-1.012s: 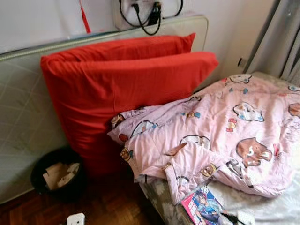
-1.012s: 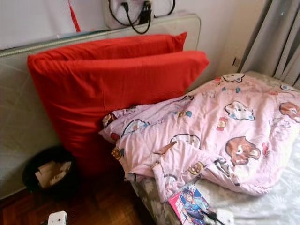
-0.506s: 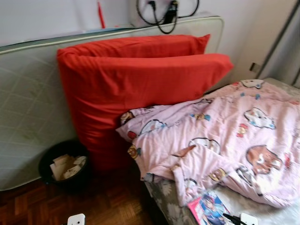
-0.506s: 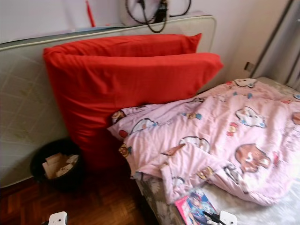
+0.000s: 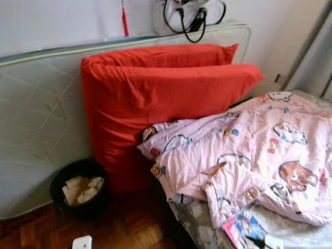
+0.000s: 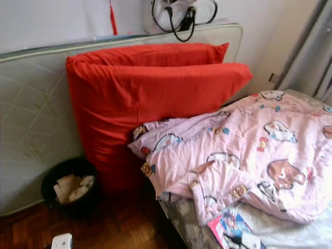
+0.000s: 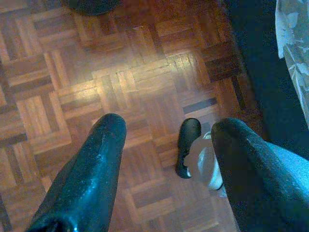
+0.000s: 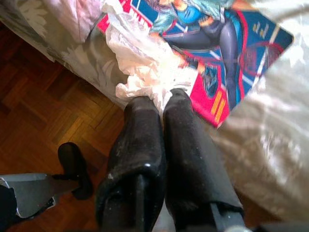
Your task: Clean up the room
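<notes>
2 black fingers of the right hand (image 8: 161, 104) pinch what looks like crumpled white tissue (image 8: 140, 63); left hand (image 7: 166, 130) gapes.

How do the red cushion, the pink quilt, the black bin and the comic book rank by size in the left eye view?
1. red cushion and pink quilt: similar, unranked
2. black bin
3. comic book, partly cut off

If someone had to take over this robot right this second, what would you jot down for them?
Right gripper: fingers shut on a crumpled white tissue, over the bed edge beside the comic book.
Left gripper: fingers open, holding nothing, over the parquet floor.
Black waste bin: on the floor by the red pillows, already holding paper scraps.
Done: tissue picked up.
Left: drop it in the bin; the pink quilt lies rumpled.
</notes>
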Robot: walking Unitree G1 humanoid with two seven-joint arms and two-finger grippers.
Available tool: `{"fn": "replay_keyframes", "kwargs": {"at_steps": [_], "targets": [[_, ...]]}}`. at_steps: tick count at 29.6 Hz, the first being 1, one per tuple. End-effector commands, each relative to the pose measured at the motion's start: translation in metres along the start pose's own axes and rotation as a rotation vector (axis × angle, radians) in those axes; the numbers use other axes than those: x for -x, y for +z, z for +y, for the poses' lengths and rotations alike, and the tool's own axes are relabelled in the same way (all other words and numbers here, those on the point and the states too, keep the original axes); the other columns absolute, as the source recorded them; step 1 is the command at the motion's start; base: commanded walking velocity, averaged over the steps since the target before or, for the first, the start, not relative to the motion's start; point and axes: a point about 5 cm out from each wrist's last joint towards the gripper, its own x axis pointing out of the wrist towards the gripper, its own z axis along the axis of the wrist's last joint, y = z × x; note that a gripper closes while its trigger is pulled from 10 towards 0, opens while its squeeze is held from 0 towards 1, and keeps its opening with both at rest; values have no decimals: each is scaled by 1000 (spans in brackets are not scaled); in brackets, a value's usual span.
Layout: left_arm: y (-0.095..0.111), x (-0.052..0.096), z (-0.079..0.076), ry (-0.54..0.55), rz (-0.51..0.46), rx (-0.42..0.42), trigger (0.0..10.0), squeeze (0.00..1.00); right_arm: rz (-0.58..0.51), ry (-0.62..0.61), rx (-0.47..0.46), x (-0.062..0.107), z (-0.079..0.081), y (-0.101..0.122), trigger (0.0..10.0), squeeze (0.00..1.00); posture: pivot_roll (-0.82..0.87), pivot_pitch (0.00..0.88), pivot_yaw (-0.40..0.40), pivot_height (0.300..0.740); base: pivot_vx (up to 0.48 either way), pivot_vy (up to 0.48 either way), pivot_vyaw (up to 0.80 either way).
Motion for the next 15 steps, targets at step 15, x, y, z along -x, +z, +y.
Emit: {"fn": "replay_keyframes", "kwargs": {"at_steps": [15], "targets": [[0, 0, 2, -1, 12, -6, 10000, 0, -20, -7, -26, -1, 1, 3, 10000, 0, 91, 0, -24, 740, 0, 480, 0]]}}
